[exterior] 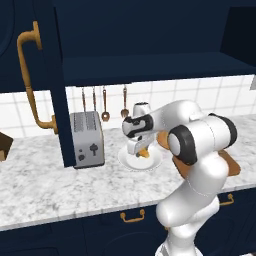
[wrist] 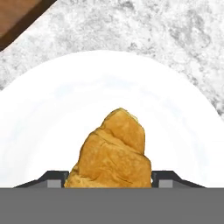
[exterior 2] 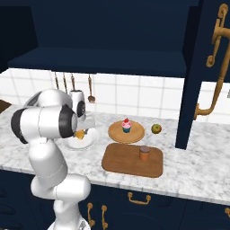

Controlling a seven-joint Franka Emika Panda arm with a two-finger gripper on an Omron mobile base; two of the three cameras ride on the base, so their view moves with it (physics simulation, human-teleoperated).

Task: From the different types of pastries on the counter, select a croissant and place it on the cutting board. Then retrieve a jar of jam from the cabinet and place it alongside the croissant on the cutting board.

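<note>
At the bottom of the hand view, the tool [wrist: 112, 180] is pointing down over the white plate [wrist: 39, 131], its fingertips [wrist: 54, 178] flanking the croissant [wrist: 113, 151]; a firm grip cannot be confirmed. The golden-orange, crusty croissant is lying lengthwise toward frame top. Upper left, the cutting board [wrist: 17, 17] is edging in on the marbled worktop [wrist: 144, 30].

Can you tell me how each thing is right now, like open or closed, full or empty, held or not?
Croissant: on the white plate, between the gripper fingers.
Gripper: down at the croissant, jaws either side; grip not certain.
Cabinet door: open.
Jar of jam: upright on the cutting board, lid on.
Cupcake: upright on the round wooden plate.
Toaster: slots empty.
</note>
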